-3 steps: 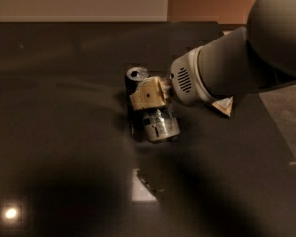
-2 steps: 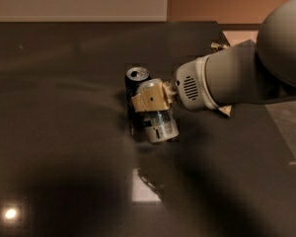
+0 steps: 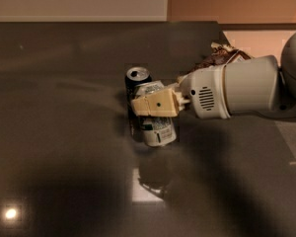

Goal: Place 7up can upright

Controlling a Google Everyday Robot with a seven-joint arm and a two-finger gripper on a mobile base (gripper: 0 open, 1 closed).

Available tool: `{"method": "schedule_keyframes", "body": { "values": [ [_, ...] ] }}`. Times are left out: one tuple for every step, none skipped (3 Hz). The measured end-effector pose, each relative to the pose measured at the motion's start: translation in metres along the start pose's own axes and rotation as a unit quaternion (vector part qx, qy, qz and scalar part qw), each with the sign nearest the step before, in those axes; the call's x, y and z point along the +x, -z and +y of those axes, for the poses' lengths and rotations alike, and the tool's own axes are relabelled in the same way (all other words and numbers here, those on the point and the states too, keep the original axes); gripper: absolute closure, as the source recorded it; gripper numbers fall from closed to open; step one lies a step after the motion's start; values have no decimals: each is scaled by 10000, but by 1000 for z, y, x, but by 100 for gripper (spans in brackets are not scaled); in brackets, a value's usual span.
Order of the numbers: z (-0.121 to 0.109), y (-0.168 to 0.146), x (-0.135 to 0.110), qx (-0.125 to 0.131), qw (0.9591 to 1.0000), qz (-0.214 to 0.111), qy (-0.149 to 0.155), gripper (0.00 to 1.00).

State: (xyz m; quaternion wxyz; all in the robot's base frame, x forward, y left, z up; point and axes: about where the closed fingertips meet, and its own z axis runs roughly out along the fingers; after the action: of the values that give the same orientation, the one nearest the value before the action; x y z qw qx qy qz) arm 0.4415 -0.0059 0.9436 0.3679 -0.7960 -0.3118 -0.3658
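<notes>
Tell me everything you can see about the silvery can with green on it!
The 7up can is silvery-white metal with green markings. It is nearly upright, leaning slightly, close against a dark can behind it. The gripper, reaching from the right, is shut on its upper half, one beige finger crossing its front. Whether its bottom rests on the dark table is unclear.

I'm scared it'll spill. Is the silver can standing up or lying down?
Nearly upright, leaning slightly: the silver can has its top facing up and bottom toward the table, with the gripper shut around its middle.
</notes>
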Motion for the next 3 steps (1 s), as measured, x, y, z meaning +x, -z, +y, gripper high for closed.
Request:
{"method": "schedule_keyframes", "body": {
  "values": [
    [-12,12,-6,218,9975,116,664,100],
    [-14,13,-5,193,9937,119,1097,100],
    [-15,12,-4,193,9940,115,1073,100]
  ]
}}
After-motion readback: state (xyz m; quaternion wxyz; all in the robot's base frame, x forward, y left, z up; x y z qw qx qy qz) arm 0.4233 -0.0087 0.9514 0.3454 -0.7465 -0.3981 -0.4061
